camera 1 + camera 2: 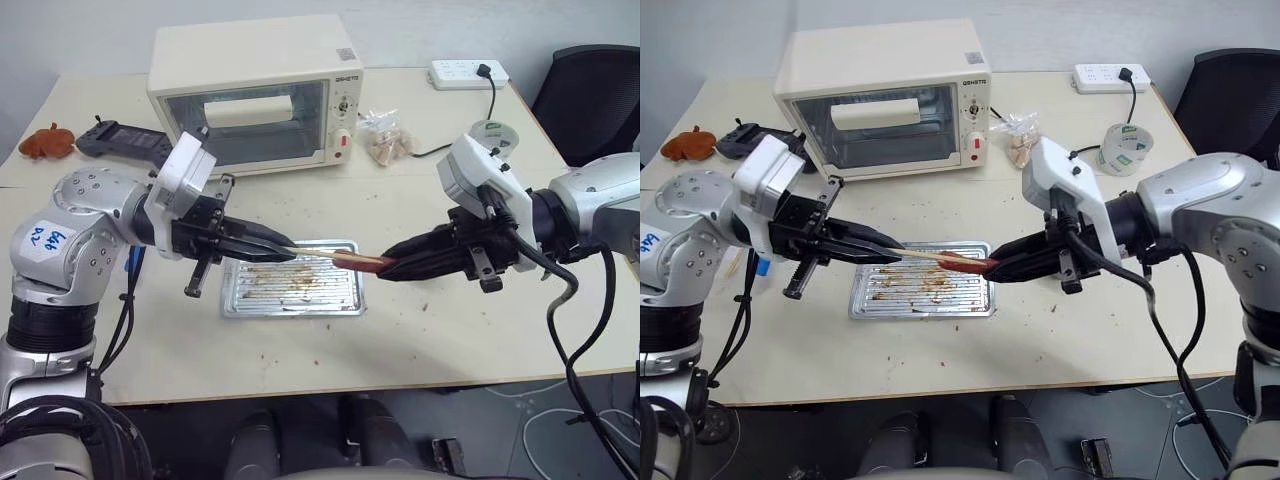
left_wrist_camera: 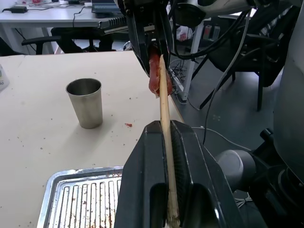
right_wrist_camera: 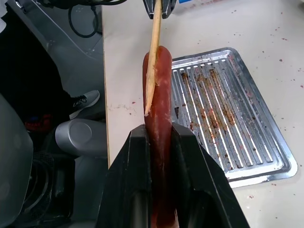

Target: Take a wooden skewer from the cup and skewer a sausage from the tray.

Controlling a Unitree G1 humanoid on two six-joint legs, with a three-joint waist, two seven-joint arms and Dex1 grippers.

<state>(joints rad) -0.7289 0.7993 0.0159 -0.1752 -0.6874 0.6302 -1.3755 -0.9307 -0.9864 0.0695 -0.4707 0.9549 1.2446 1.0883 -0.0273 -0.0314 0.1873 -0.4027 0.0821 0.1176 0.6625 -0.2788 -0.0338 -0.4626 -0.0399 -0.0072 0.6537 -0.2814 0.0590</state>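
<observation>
Left pincer (image 1: 285, 250) grips wooden skewer (image 1: 930, 256) | right pincer (image 1: 385, 268) clamps sausage (image 3: 159, 109) | skewer tip touching sausage, above tray (image 1: 240, 305)

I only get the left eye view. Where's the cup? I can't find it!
Observer: The left wrist view shows the cup standing upright on the table, apart from the tray. No sticks poke out above its rim.
Operator: Is the stick inside the sausage yet?
Observer: I can't see it going in. In the right wrist view the wooden skewer lies slanted along the side of the sausage. Its tip rests against the skin, close to where the right gripper pinches the sausage.
</observation>
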